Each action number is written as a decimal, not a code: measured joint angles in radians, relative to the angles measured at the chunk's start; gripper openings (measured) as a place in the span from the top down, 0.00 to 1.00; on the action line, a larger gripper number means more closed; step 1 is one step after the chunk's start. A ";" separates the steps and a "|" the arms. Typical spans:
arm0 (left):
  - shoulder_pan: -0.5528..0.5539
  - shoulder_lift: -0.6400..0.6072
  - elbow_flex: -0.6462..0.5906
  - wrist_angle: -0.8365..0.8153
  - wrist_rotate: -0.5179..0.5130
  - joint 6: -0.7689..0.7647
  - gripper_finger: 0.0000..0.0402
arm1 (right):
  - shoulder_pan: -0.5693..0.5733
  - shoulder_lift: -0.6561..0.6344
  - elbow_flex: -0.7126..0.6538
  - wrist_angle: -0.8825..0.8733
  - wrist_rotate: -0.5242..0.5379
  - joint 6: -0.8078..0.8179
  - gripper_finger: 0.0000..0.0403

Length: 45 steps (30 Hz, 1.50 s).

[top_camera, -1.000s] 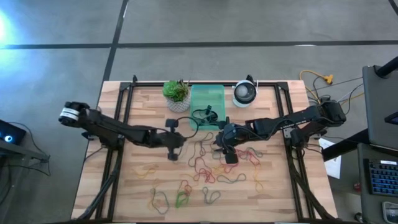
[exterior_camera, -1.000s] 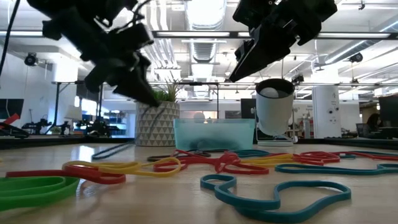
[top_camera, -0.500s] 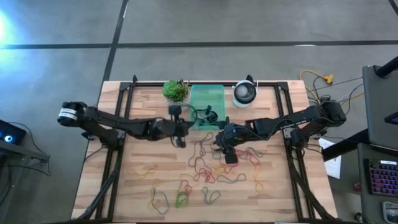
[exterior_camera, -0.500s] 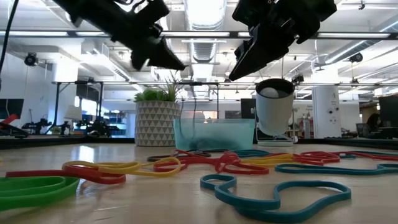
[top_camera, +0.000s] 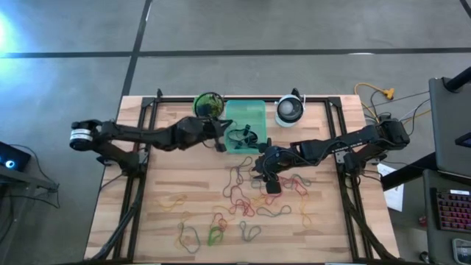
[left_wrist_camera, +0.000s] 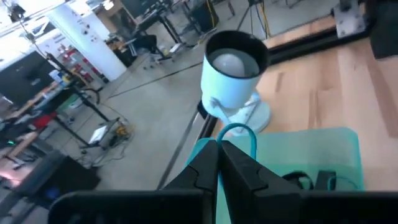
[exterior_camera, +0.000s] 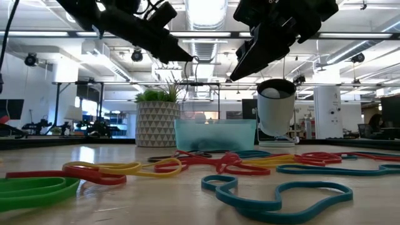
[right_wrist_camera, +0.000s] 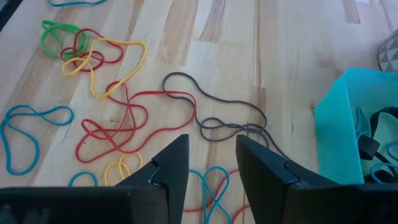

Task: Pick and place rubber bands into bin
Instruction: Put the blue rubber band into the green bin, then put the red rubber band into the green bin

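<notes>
The mint-green bin (top_camera: pixel 245 116) stands at the table's far middle with a few dark bands in it. Many rubber bands (top_camera: pixel 250 195) in red, yellow, green, blue and dark lie spread on the wood in front of it. My left gripper (top_camera: pixel 221 141) is raised at the bin's left wall, pointing nearly level, and is shut on a teal rubber band (left_wrist_camera: pixel 239 132). My right gripper (top_camera: pixel 269 180) hangs open above the loose bands (right_wrist_camera: pixel 112 118), slanting down, with nothing between its fingers. My left gripper pinches the teal rubber band between its two fingertips (left_wrist_camera: pixel 208 163). A short loop of the band (left_wrist_camera: pixel 244 129) stands out past the tips. The fingers come nearly level from the table's left, above the bin's (left_wrist_camera: pixel 311 149) wall. The band is lifted clear of the table.
A white patterned pot with a green plant (top_camera: pixel 207 105) stands just left of the bin, close to my left arm. A round white device (top_camera: pixel 289 110) stands to the bin's right. Black frame rails (top_camera: pixel 147 125) run along the table's left, right and far edges.
My left gripper has gone from the middle of the table toward the far edge and the bin, rising and tipping up from a downward slant to nearly level. It has stayed shut. My right gripper has kept its place.
</notes>
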State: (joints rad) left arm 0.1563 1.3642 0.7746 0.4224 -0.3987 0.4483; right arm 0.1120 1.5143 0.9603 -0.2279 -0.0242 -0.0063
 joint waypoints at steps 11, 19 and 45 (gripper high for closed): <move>0.048 0.201 0.033 0.030 0.071 -0.051 1.00 | 0.003 0.000 -0.015 -0.001 -0.002 0.012 0.68; 0.047 0.339 0.101 0.029 0.083 -0.050 0.95 | 0.003 0.000 -0.033 -0.009 -0.003 0.058 0.69; -0.098 0.014 0.104 -0.513 0.017 -0.235 0.82 | 0.003 0.000 -0.145 -0.332 0.025 0.187 0.69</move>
State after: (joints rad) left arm 0.0588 1.3779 0.8783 -0.0905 -0.3813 0.2138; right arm 0.1154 1.5146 0.8154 -0.5595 0.0006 0.1806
